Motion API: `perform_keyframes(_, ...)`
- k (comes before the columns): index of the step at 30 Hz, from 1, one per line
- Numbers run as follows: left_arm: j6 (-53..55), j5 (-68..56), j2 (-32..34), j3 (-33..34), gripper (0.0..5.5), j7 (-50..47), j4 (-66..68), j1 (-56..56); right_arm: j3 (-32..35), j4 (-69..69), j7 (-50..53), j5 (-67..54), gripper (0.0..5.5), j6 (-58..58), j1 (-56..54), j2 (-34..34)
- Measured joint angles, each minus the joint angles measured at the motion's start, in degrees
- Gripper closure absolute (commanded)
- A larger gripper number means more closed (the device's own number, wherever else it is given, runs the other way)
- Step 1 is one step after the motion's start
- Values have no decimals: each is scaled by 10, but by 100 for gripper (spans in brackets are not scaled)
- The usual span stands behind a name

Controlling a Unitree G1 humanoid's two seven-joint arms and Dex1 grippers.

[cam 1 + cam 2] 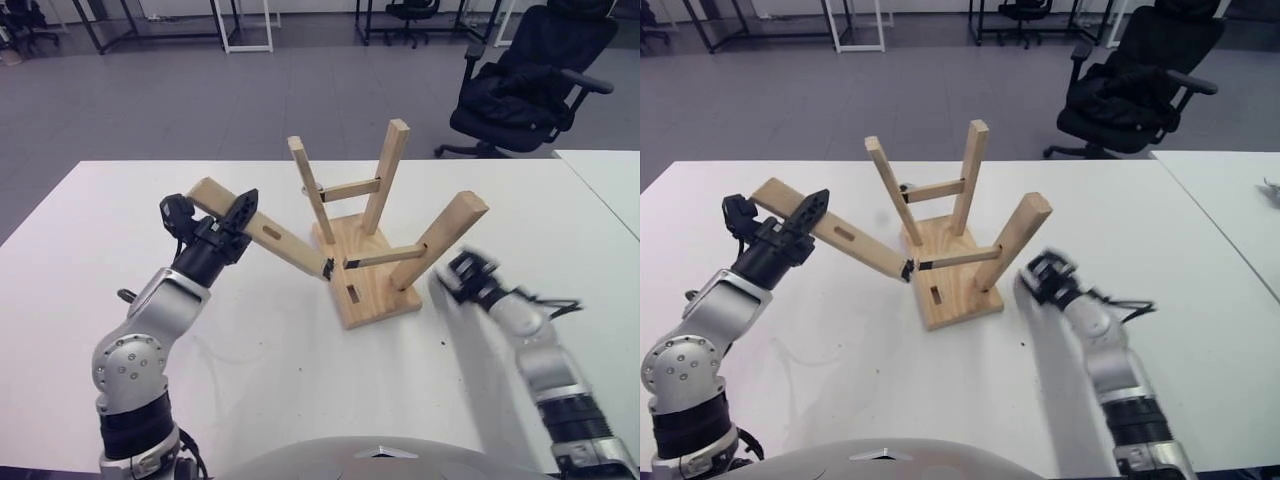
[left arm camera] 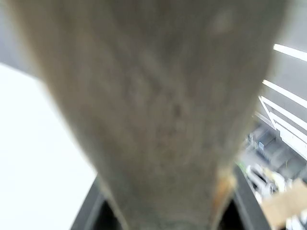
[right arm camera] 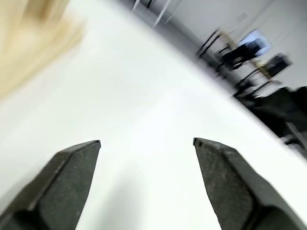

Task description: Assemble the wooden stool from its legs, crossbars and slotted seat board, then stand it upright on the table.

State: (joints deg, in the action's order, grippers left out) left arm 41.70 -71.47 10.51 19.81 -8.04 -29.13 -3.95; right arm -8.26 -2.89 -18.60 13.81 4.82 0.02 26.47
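Seat board (image 1: 372, 302) lies flat mid-surface, nearer the far edge, underside up. Three legs rise from it: two at the back (image 1: 311, 190) (image 1: 386, 176) joined by a crossbar (image 1: 350, 190), and one on the right (image 1: 440, 240), which leans outward and carries a second crossbar (image 1: 385, 258).

Left gripper (image 1: 245, 212): fingers clenched on the fourth leg (image 1: 275, 238) near its upper end. That leg slants down to the seat's left corner; whether it joins there is unclear.

Right gripper (image 1: 462, 272): low over the surface (image 1: 300, 380), just right of the seat. Fingers (image 3: 62, 182) spread, holding nothing.
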Motion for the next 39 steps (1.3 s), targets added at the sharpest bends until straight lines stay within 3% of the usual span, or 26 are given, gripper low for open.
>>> perform_keyframes(3, -14, -28, -34, 13, 448, -88, 6, 29, -44, 25, 1, 17, 189, -27, 18, -13)
perform_keyframes(7, -21, -14, -39, -1, 448, -126, -8, 66, -77, 81, -20, 17, 189, -29, 48, -18)
perform_keyframes(17, -93, 182, 6, -79, 448, -68, -18, 49, -112, 80, -44, 23, 189, -64, 45, -26)
perform_keyframes(23, -60, 204, 30, -87, 448, -65, -30, 25, -101, 88, -37, 41, 189, -52, 45, -21)
perform_keyframes(28, -25, 229, 59, -121, 448, -53, -28, -12, -8, 216, -25, -31, 189, 55, 8, -56)
perform_keyframes(32, -3, 249, 69, -137, 448, -51, -48, -18, 124, 438, 52, -231, 189, 236, -114, -169)
perform_keyframes(34, 1, 265, 66, -146, 448, -55, -62, -13, 153, 520, 118, -320, 189, 325, -209, -230)
perform_keyframes(36, 3, 280, 59, -155, 448, -63, -73, -7, 139, 555, 156, -355, 189, 393, -270, -255)
perform_keyframes(39, 4, 311, 51, -175, 448, -67, -76, -12, -13, 553, 153, -297, 189, 458, -290, -172)
